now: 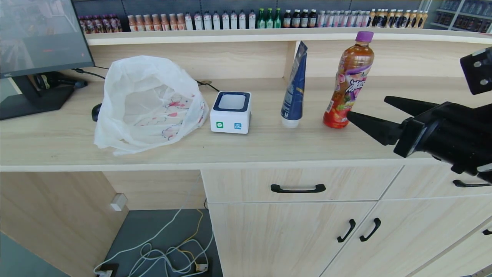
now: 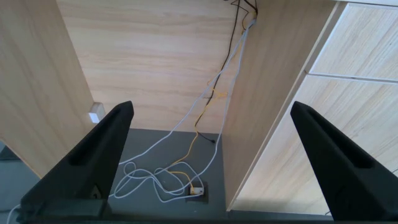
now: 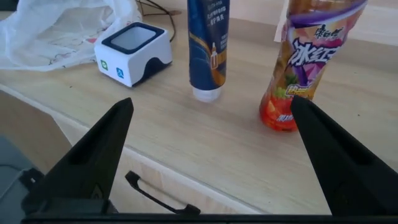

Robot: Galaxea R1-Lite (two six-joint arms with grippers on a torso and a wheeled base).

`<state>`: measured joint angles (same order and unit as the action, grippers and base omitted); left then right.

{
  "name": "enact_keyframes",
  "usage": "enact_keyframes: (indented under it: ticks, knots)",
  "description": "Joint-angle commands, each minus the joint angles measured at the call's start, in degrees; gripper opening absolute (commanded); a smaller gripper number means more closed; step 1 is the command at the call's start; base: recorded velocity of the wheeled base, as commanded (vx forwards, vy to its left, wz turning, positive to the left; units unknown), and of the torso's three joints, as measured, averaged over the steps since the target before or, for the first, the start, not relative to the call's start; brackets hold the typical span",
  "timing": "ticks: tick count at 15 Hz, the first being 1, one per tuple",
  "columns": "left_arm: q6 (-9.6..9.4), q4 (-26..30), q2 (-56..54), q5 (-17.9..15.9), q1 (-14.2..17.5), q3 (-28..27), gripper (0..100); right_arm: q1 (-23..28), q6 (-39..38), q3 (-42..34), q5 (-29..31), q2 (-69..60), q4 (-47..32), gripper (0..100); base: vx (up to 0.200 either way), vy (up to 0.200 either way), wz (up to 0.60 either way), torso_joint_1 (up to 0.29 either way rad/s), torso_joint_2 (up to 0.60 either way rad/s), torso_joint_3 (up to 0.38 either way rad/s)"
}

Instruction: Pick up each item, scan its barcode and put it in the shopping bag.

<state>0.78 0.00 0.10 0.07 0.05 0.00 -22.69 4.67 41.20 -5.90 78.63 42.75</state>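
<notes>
We've got the right tool [image 1: 367,108] wide open, empty, just beside the purple-capped drink bottle [image 1: 349,80], left tool [image 2: 211,106] spread too (nothing held), above floor cables [image 2: 163,182]

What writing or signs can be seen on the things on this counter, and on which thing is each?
Bottle: large white characters on a purple band; finer print too small to read.
Tube: pale print down its blue side, too small to read.
Scanner: two wordless icons on its front, one green, one blue.
Shopping bag: red pattern, no readable words.
</notes>
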Motion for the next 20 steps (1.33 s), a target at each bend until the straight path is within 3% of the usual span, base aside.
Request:
enact_keyframes:
  ticks: [1,5,10,14,20]
  knots:
    - [0.01,0.0,-0.01,0.01,0.04,0.0,100,-4.21,0.16,2.74,3.62,4.6,2.25,100,0.0,0.0,0.0,0.0,0.0,0.0]
    - [0.01,0.0,-0.01,0.01,-0.05,0.0,100,-9.57,1.92,4.41,16.18,6.27,3.48,100,0.0,0.0,0.0,0.0,0.0,0.0]
    - [0.01,0.0,-0.01,0.01,0.04,0.0,100,-14.23,4.38,4.76,25.15,6.54,3.57,100,0.0,0.0,0.0,0.0,0.0,0.0]
    - [0.01,0.0,-0.01,0.01,0.04,0.0,100,-18.27,6.49,9.6,30.6,10.67,3.65,100,0.0,0.0,0.0,0.0,0.0,0.0]
    - [0.01,0.0,-0.01,0.01,0.04,0.0,100,-20.29,7.02,16.36,32.79,16.73,5.59,100,0.0,0.0,0.0,0.0,0.0,0.0]
